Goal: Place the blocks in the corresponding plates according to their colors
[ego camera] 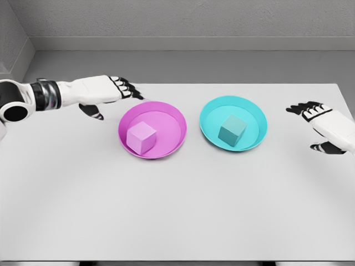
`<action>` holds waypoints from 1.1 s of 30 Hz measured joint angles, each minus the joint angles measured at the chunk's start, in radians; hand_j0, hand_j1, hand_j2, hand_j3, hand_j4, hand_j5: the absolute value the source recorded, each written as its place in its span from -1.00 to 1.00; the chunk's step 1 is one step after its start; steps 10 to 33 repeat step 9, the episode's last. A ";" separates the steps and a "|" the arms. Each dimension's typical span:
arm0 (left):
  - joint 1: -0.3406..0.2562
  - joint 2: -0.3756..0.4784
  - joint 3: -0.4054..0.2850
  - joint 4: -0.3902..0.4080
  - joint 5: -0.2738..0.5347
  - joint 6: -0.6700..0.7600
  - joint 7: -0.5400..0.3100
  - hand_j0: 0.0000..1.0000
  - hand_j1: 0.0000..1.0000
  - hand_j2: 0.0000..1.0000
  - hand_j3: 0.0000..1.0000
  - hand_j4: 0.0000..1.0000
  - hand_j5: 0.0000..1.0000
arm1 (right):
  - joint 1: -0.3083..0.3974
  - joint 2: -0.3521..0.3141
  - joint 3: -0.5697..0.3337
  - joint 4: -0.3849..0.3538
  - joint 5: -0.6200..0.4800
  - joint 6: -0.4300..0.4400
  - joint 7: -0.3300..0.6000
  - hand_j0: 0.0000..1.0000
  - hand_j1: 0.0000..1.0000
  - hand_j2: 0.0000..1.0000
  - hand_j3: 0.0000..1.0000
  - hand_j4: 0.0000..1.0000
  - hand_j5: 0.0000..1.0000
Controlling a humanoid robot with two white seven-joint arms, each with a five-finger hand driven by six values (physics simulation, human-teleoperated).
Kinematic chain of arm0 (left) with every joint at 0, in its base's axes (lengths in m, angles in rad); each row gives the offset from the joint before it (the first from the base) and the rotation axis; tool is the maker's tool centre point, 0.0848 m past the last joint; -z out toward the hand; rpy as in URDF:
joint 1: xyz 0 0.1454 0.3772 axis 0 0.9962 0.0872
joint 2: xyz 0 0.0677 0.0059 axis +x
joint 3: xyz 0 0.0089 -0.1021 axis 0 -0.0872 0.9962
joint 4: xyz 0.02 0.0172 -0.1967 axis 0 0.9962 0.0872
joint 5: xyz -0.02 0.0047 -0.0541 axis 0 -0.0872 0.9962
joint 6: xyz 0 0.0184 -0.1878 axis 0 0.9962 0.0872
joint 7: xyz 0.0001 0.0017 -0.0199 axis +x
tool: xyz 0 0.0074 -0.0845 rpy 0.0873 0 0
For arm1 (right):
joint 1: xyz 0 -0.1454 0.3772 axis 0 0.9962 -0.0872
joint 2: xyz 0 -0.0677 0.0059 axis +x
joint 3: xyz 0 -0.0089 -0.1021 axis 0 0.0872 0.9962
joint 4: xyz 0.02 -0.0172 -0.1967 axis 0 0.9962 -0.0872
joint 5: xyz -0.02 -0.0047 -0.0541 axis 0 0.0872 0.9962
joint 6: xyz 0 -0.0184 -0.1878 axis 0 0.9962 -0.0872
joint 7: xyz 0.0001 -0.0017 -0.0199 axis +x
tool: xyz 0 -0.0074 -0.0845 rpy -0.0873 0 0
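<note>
A pink block (141, 137) lies inside the pink plate (172, 119) at the table's middle left. Inside the cyan plate (256, 113), to its right, rests a cyan block (232, 131). My left hand (113, 94) hovers just left of the pink plate's far rim, fingers spread and holding nothing. At the right edge of the table my right hand (316, 124) is open too, well clear of the cyan plate.
The white table (177, 210) stretches wide in front of both plates. A grey wall and floor lie behind its far edge.
</note>
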 measured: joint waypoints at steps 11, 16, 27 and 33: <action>0.071 0.204 0.051 0.042 0.123 0.000 0.000 1.00 1.00 1.00 1.00 1.00 1.00 | 0.011 0.001 0.001 0.012 -0.064 0.000 0.000 0.99 0.99 0.99 0.99 0.99 0.99; 0.071 0.204 0.051 0.042 0.123 0.000 0.000 1.00 1.00 1.00 1.00 1.00 1.00 | 0.011 0.001 0.001 0.012 -0.064 0.000 0.000 0.99 0.99 0.99 0.99 0.99 0.99; 0.071 0.204 0.051 0.042 0.123 0.000 0.000 1.00 1.00 1.00 1.00 1.00 1.00 | 0.011 0.001 0.001 0.012 -0.064 0.000 0.000 0.99 0.99 0.99 0.99 0.99 0.99; 0.071 0.204 0.051 0.042 0.123 0.000 0.000 1.00 1.00 1.00 1.00 1.00 1.00 | 0.011 0.001 0.001 0.012 -0.064 0.000 0.000 0.99 0.99 0.99 0.99 0.99 0.99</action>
